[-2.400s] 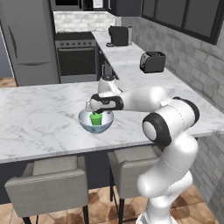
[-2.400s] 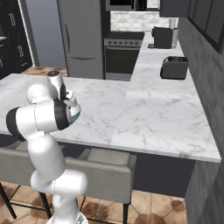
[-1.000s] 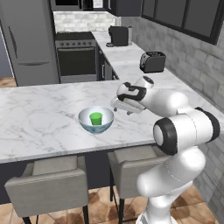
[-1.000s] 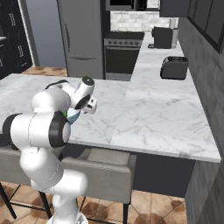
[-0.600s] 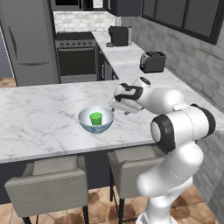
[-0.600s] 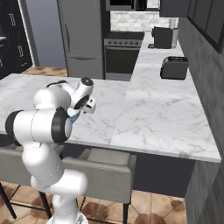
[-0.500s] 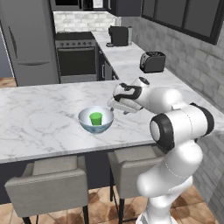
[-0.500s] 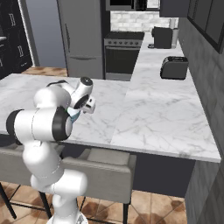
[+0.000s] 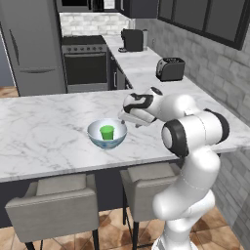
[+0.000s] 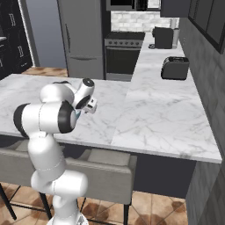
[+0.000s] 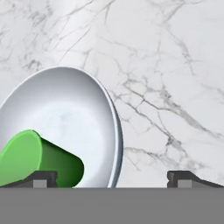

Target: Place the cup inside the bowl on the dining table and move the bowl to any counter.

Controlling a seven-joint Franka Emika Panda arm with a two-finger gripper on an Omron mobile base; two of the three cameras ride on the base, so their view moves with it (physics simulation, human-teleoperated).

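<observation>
I see the cup (image 9: 107, 132) standing inside the bowl (image 9: 107, 135) on the dining table (image 9: 44, 132), and my pincer (image 11: 112, 177), spread wide and holding nothing, straddles the bowl's near rim, so the bowl lies to its left in the hand view.

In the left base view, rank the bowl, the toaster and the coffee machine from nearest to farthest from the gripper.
1. bowl, just left of the open gripper, on the dining table.
2. toaster, behind it on the counter.
3. coffee machine, farthest back on that counter.
</observation>
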